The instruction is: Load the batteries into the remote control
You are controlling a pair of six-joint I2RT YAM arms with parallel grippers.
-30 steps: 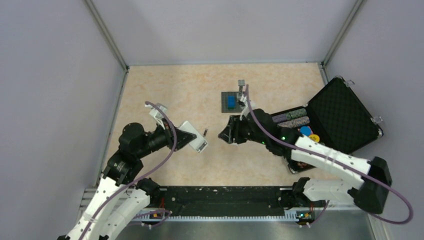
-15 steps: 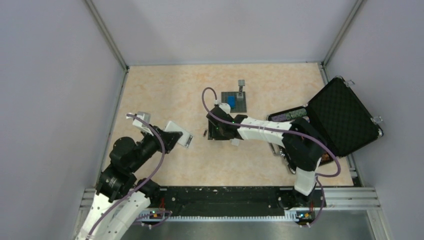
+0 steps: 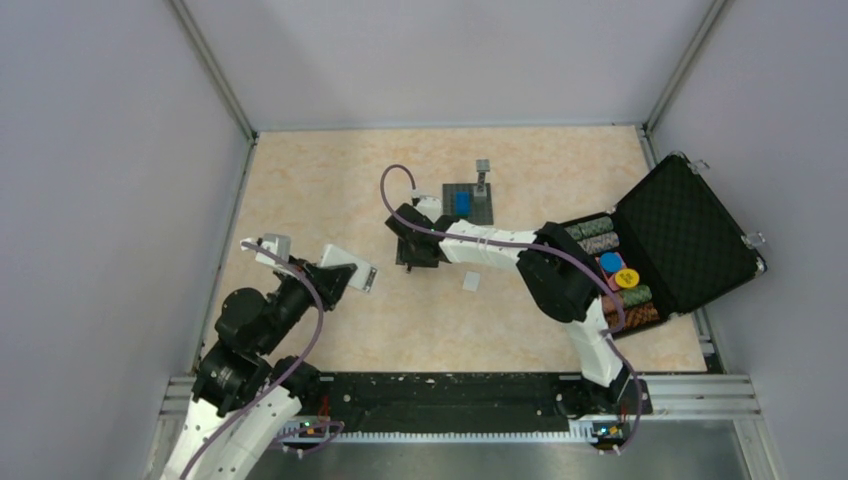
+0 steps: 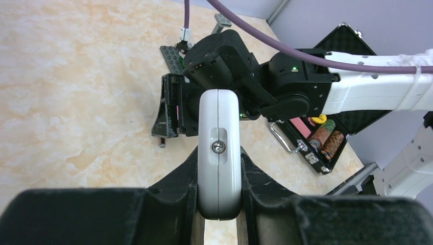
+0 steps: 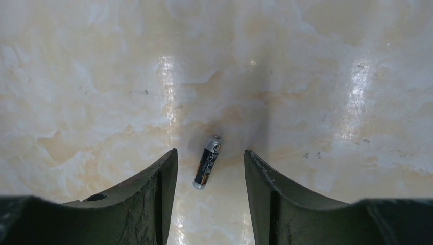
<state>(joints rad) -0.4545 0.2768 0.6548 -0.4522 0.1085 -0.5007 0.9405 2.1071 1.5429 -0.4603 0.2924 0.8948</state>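
With the right gripper (image 5: 209, 155) half-open astride one battery (image 5: 207, 161) lying askew on the bench (image 5: 76, 76), closing could roll or flick it away, while the left gripper (image 4: 218, 176) clamps the remote control (image 4: 219, 117) on edge nearby.

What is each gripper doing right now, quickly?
Left gripper: closed on the remote control.
Right gripper: open, straddling a battery lying on the table, not gripping it.
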